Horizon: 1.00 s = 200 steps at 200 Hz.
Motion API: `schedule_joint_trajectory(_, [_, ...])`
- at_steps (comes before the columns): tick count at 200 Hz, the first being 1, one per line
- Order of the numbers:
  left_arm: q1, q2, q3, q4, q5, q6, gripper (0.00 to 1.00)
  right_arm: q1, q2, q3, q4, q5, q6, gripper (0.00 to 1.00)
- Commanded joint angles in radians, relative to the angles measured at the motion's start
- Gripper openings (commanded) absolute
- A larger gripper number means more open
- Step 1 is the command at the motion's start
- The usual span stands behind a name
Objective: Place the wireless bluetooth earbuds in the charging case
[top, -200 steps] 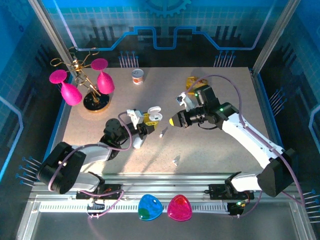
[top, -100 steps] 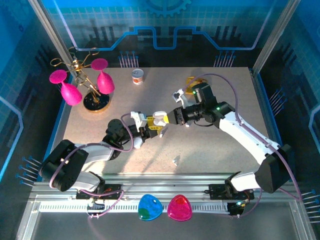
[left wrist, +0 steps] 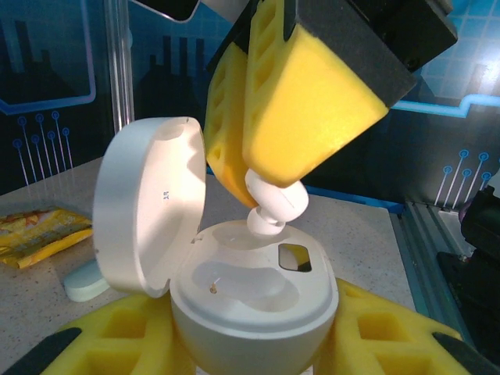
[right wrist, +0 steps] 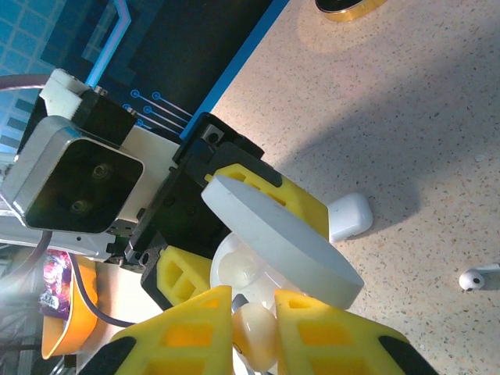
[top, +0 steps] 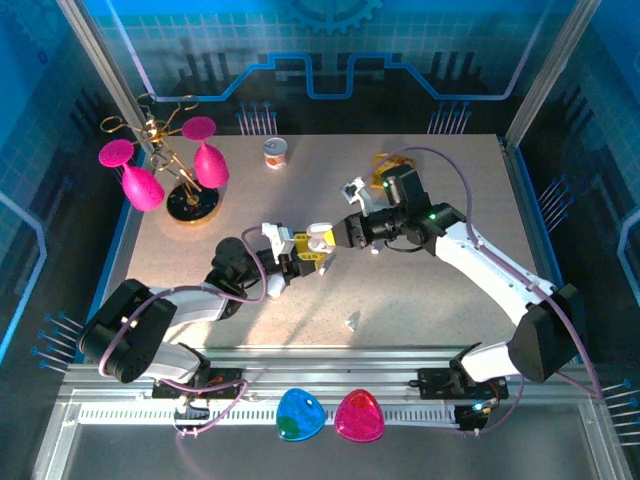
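Observation:
The charging case [left wrist: 254, 293] is a round white shell with its lid [left wrist: 148, 207] swung open, and my left gripper [left wrist: 254, 348] is shut on its base. Seen from above, the case [top: 318, 238] sits mid-table between both arms. My right gripper [right wrist: 254, 306] is shut on a white earbud [right wrist: 256, 332]. That earbud [left wrist: 275, 207] hangs tip-down at the rim of the case's far socket. The near socket is empty. Another of the wireless bluetooth earbuds [top: 352, 321] lies loose on the table, and the right wrist view has it [right wrist: 476, 277] at the right edge.
A small white square case [right wrist: 348, 216] lies beside the held one. A pale-green case [left wrist: 82, 281] and a yellow packet [left wrist: 35, 234] lie to the left. Pink glasses on a stand [top: 165, 170] and a small can [top: 276, 153] stand at the back.
My right gripper has moved left with the earbud, from clear of the case to right over its open top. The left gripper has shifted slightly right with the case.

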Motion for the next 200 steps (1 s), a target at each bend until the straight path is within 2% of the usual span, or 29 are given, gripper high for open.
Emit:
schedule_joint_trajectory(1, [-0.008, -0.013, 0.030, 0.067, -0.007, -0.005, 0.22, 0.011, 0.014, -0.016, -0.004, -0.027, 0.011, 0.12])
schedule_joint_trajectory(54, [-0.008, 0.006, 0.039, 0.115, -0.006, -0.030, 0.22, 0.012, 0.024, -0.013, -0.047, 0.015, -0.002, 0.14])
schedule_joint_trajectory(76, [-0.008, 0.014, 0.042, 0.118, 0.000, -0.034, 0.22, 0.013, 0.020, 0.012, -0.069, 0.061, -0.003, 0.25])
schedule_joint_trajectory(120, [-0.008, 0.017, 0.040, 0.114, 0.001, -0.028, 0.22, 0.013, -0.007, 0.051, -0.070, 0.087, 0.006, 0.31])
schedule_joint_trajectory(139, [-0.008, 0.016, 0.036, 0.113, -0.007, -0.019, 0.22, 0.013, -0.031, 0.048, -0.071, 0.093, 0.002, 0.37])
schedule_joint_trajectory(172, [-0.007, 0.018, 0.020, 0.119, -0.024, 0.003, 0.22, -0.014, -0.133, -0.029, 0.005, 0.093, -0.011, 0.49])
schedule_joint_trajectory(200, [-0.003, 0.019, 0.010, 0.137, -0.027, 0.007, 0.22, -0.095, -0.226, -0.139, 0.107, 0.126, 0.040, 0.52])
